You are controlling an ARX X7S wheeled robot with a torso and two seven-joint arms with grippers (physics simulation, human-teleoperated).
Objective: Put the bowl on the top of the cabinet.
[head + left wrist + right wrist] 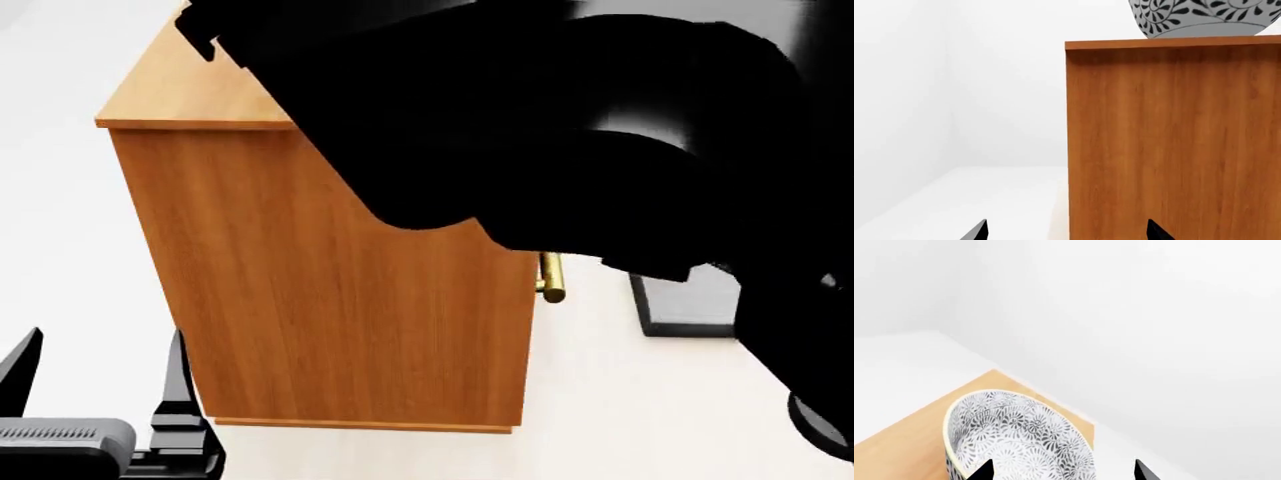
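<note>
The bowl [1021, 435], white with a dark leaf pattern, stands upright on the flat top of the orange-brown cabinet [901, 450], near a corner. My right gripper [1064, 471] is open just above it, with one fingertip over the bowl's inside and the other outside its rim. From the left wrist view the bowl [1207, 17] shows on the cabinet [1174, 140] top, high above my left gripper [1069, 231], which is open and empty low beside the cabinet's side. In the head view my right arm [561, 130] hides the bowl and most of the cabinet [334, 280] top.
A brass handle [551, 280] sticks out from the cabinet's front. A dark-framed flat thing [687, 300] lies on the floor beyond it. My left gripper [96, 375] is low at the cabinet's left side. White walls and floor surround the cabinet.
</note>
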